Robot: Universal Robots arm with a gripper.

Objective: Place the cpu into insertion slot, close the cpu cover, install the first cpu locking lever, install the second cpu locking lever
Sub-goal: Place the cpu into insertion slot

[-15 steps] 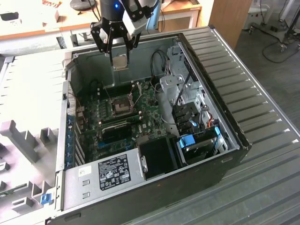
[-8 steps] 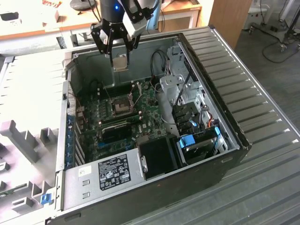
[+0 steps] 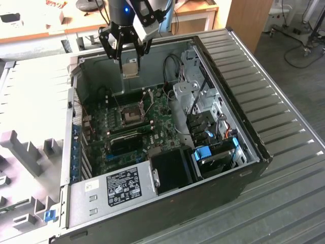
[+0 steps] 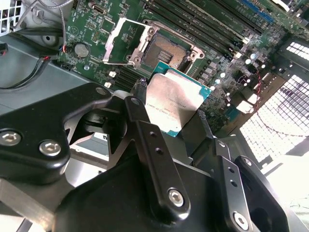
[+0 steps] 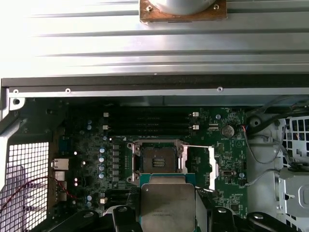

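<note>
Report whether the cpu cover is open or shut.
Open. The cpu cover is swung off the insertion slot, whose centre lies bare; the gripper holds the cpu clear of it.

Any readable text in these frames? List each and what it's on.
None can be read.
power supply label: print too small to read.
cpu top: faint markings, too blurred to read.
motherboard markings: too small to read.
</note>
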